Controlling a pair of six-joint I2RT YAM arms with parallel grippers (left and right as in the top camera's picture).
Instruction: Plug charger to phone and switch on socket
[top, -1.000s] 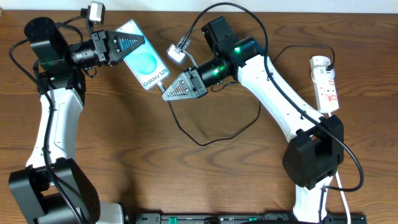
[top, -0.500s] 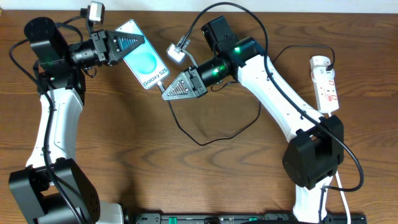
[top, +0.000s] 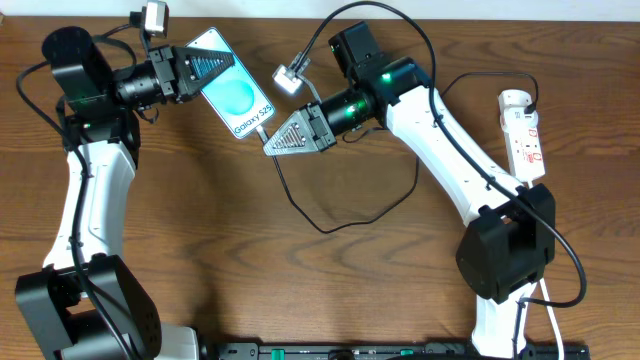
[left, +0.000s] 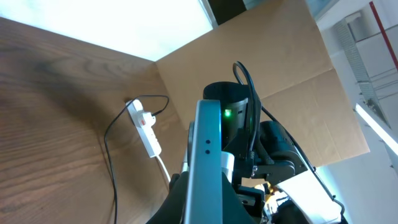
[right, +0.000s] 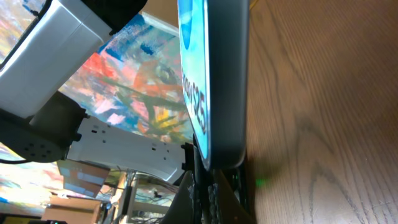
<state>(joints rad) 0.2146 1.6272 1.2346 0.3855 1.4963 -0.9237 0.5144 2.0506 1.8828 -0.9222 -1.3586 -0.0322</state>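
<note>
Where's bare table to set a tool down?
Free: brown wooden table's front centre, between the white left arm and right arm, below the thin black charger cable's loop. Crowded: top centre around the blue-screened phone; far right by the white power strip.

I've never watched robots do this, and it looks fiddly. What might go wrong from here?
The phone is pinched at one end only by the left fingers; pushing a connector in at the far end could twist it loose.
The connector tip is at the phone's bottom edge, but it may miss the port.
The charger cable loops loose beside the right arm and could snag.
</note>
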